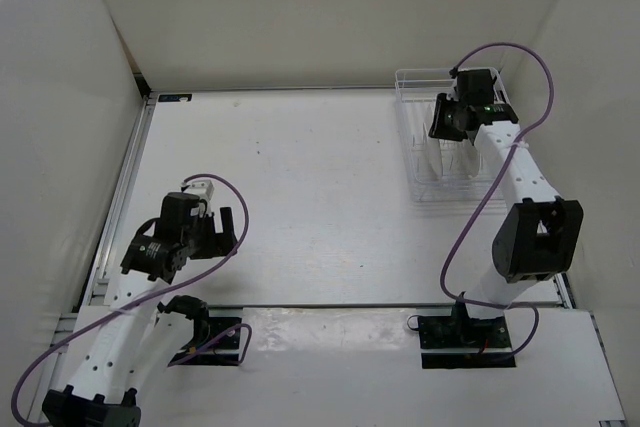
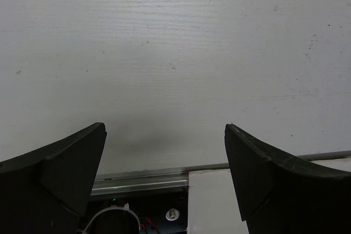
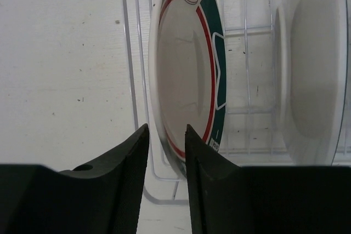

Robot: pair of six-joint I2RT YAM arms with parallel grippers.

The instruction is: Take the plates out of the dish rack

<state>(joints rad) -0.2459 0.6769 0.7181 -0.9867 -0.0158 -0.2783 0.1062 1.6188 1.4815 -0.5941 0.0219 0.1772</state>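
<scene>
The white wire dish rack [image 1: 415, 82] stands at the back right of the table. Two plates stand on edge in it. In the right wrist view the plate with the green rim and red ring [image 3: 186, 53] is straight ahead, and a second white plate [image 3: 310, 75] stands to its right. My right gripper [image 3: 166, 135] hangs over the rack [image 3: 130, 53] with its jaws narrowed, the fingertips level with the green-rimmed plate's lower rim, a thin gap still showing on the left side. My left gripper [image 2: 164, 135] is wide open and empty, low over the table's near left.
White walls close in the table on the left, back and right. A metal rail [image 2: 142, 182] and the mounting board with the arm bases [image 1: 330, 357] run along the near edge. The right arm's purple cable [image 1: 470, 217] loops beside the rack.
</scene>
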